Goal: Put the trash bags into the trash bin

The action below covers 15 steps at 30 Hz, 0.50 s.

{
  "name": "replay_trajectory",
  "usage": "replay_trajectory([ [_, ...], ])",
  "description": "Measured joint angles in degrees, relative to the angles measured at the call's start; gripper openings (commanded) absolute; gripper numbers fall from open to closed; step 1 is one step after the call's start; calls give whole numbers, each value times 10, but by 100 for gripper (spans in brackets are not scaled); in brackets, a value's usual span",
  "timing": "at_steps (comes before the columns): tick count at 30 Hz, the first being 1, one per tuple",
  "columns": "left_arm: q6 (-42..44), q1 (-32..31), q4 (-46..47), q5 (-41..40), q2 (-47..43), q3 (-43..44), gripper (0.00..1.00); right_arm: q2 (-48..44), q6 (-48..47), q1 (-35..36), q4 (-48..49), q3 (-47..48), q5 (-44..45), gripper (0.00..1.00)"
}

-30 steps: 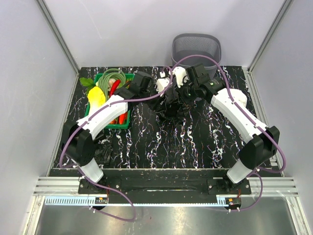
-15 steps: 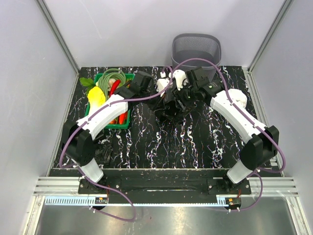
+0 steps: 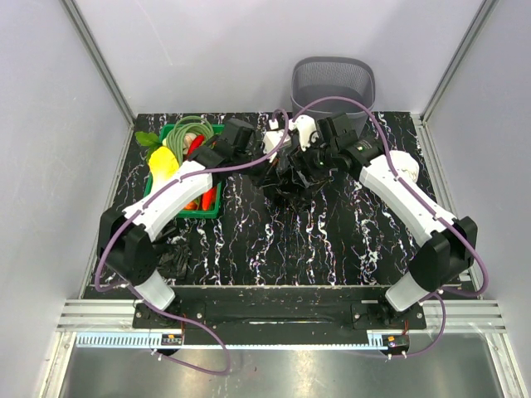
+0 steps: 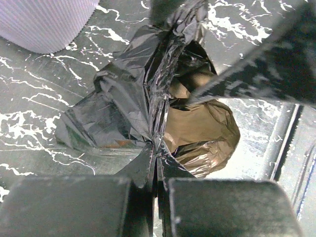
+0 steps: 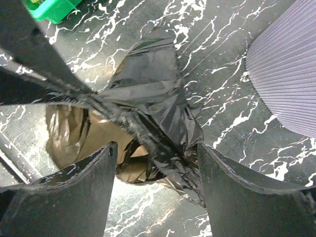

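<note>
Pinching trash bag (image 4: 123, 108) in left gripper (image 4: 157, 182), with right gripper (image 5: 155, 158) spread astride it. Needs carrying to trash bin (image 3: 332, 79) at one o'clock, right-arm side

Trash bag (image 4: 113, 108) is glossy, wrinkled plastic film.

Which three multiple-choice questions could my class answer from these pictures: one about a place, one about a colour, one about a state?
1. Where does the bin stand? A. at the far side of the table B. between the arm bases C. at its centre
2. What colour is the crate? A. red B. green C. blue
3. How is the left end effector? A. shut on the bag B. open above it C. shut on nothing
Answers: 1 A, its rim shows at the back; 2 B, its walls are green; 3 A, it pinches black film.
</note>
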Motion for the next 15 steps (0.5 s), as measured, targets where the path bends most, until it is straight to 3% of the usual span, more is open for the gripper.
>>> replay_trajectory([
  [6, 2, 5, -4, 47, -21, 0, 0, 2, -2, 0, 17, -21, 19, 69],
  [10, 2, 10, 0, 84, -38, 3, 0, 16, -2, 0, 21, -53, 33, 61],
  [15, 0, 25, 0, 111, -47, 5, 0, 36, -1, -1, 24, -68, 76, 60],
])
